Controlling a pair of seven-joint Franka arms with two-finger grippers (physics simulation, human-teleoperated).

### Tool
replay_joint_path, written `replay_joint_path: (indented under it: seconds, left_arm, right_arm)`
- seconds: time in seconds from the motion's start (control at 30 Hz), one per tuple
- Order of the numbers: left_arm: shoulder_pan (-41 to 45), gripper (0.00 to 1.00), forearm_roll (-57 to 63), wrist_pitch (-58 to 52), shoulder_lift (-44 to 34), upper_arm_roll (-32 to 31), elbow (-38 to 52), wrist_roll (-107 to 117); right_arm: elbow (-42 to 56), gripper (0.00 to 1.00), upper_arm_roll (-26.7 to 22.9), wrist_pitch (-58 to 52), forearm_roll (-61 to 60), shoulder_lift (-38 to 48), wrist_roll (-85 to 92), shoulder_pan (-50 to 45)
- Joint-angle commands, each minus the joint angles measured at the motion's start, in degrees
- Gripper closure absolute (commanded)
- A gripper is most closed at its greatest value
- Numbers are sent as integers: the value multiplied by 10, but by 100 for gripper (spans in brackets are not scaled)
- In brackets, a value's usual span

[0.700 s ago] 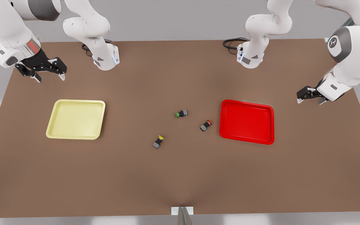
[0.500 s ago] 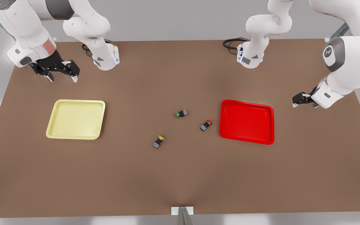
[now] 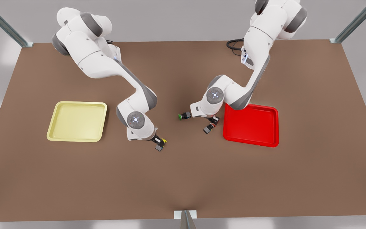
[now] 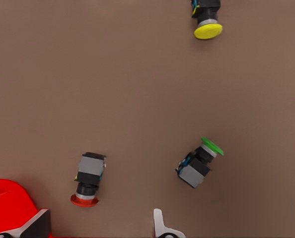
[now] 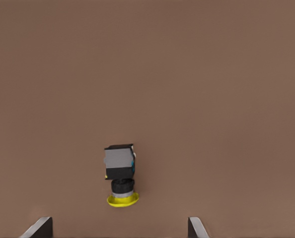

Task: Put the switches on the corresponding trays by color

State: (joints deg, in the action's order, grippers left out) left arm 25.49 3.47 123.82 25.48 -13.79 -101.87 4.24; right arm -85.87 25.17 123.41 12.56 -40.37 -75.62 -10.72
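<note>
The yellow-capped switch (image 3: 160, 144) (image 5: 120, 173) lies on the brown table, and my right gripper (image 3: 157, 140) (image 5: 118, 227) hovers open just over it, on the front view's left arm. The red-capped switch (image 3: 209, 128) (image 4: 89, 177) lies beside the red tray (image 3: 253, 125). My left gripper (image 3: 213, 122) (image 4: 99, 226), on the front view's right arm, hangs open right above it. Neither gripper holds anything. The pale yellow tray (image 3: 75, 103) sits on the front view's left with nothing in it.
A green-capped switch (image 3: 184, 115) (image 4: 198, 163) lies close to the left arm's wrist, a little left of the red one in the front view. A corner of the red tray (image 4: 6, 196) shows next to one left finger. Open table lies toward the near edge.
Both arms have swung in from the table's outer sides to the middle and come down over the switches. The switches and trays have not moved.
</note>
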Motion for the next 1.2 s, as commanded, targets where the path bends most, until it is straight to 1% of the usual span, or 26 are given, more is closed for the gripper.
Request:
replay_joint_path:
  seconds: [0.0,0.07,0.13,0.37,0.43,0.53,0.63,0.73,0.83,0.87,0.93,1.0,1.07,1.17]
  left_arm:
    - [0,0,50,1,0,0,0,1]
    - [-2,0,37,1,24,-1,4,-7]
    - [-6,0,27,1,52,-1,18,-20]
    - [-17,0,32,10,118,1,49,-37]
    - [-17,0,43,67,120,1,26,-41]
    - [-12,0,137,63,119,0,21,-15]
    - [-11,1,146,61,118,0,15,-15]
    - [-11,1,146,78,132,0,15,-15]
    - [-11,1,146,90,142,0,15,-15]
    - [-12,6,145,91,142,0,16,-15]
    - [-12,18,140,95,142,0,17,-15]
    - [-12,24,138,96,142,0,18,-14]
    - [-14,26,138,109,144,-1,18,-10]
    - [-16,26,137,126,149,-1,17,-5]
  right_arm:
    - [0,0,-1,6,1,-7,-1,-2]
    - [0,0,-5,25,1,-34,-1,-1]
    - [0,0,-5,67,1,-58,-5,-1]
    - [-1,0,-5,79,4,-81,-11,-3]
    - [1,0,-6,80,4,-88,-8,-3]
    - [5,0,-6,79,16,-95,-5,-2]
    - [26,0,-6,78,16,-105,-4,-1]
    - [26,0,-17,78,16,-111,16,-1]
    - [28,0,-18,79,25,-120,16,-1]
    - [28,0,-17,78,25,-120,16,-2]
    - [29,0,-17,78,26,-120,15,-3]
    - [28,0,-17,78,32,-120,15,-3]
    - [28,1,-17,78,33,-122,17,-3]
    - [29,1,-16,79,33,-127,15,-4]
